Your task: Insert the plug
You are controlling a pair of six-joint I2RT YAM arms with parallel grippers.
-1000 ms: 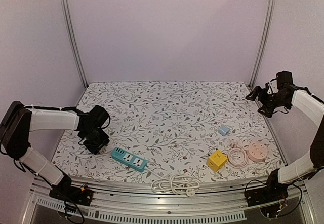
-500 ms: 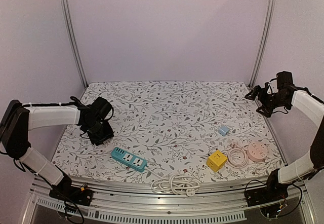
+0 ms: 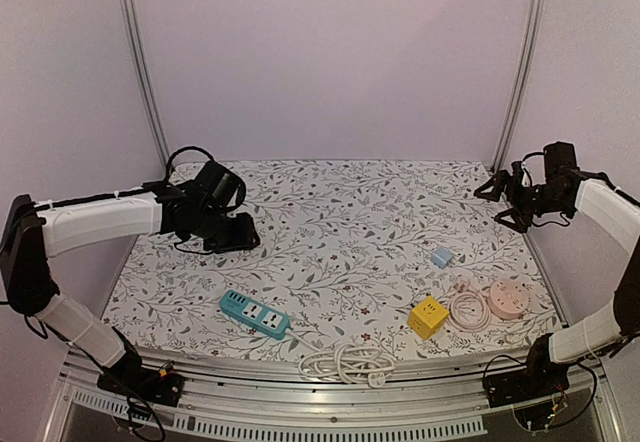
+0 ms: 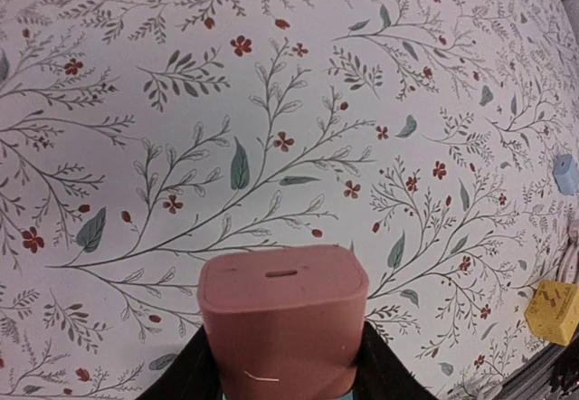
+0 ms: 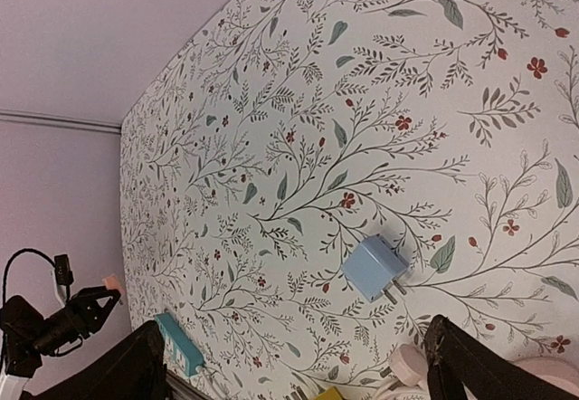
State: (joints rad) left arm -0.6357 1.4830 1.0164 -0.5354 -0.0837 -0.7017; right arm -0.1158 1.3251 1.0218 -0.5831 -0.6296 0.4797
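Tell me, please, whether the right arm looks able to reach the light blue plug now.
Probably yes: the right gripper hangs open nearby, and the light blue plug lies by itself on the cloth, nothing between them.

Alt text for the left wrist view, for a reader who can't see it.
A dusty-pink rounded block with a small slot in its end, gripped by the left gripper at bottom centre. Beyond it lies a floral tablecloth, with a small blue plug and a yellow cube socket at the right edge.
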